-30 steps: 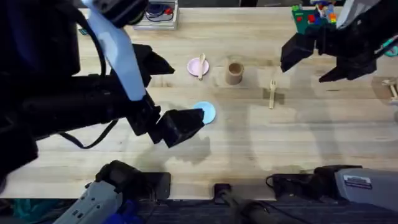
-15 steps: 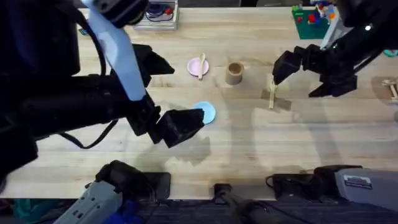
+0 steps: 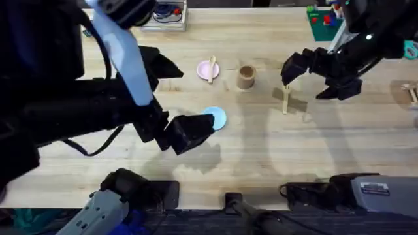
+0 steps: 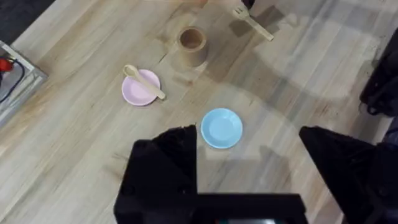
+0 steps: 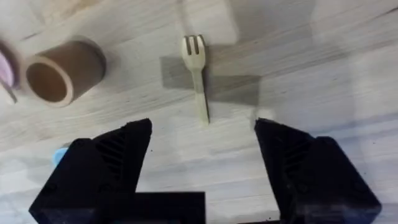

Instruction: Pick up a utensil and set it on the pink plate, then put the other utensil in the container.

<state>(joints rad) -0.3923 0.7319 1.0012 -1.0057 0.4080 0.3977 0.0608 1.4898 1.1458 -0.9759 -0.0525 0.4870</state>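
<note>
Already 1 utensil (image 3: 211,68) is seen lying across the pink plate (image 3: 204,68), so the step in hand is judged to be the pickup of the fork (image 3: 285,98), which lies flat on the table (image 3: 261,150) to the right of the container (image 3: 245,76) and apart from it. A good grasp would be made across the narrow handle near its middle, with the fingers lowered evenly on both sides until the tips nearly meet the wood, since so thin a piece could easily slip or be pushed aside. The right gripper (image 5: 202,134) is spread wide and holds nothing, and the fork (image 5: 198,74) is framed between its fingers, just ahead of the tips. The left gripper (image 4: 249,140) is likewise spread and empty above the blue plate (image 4: 221,128).
</note>
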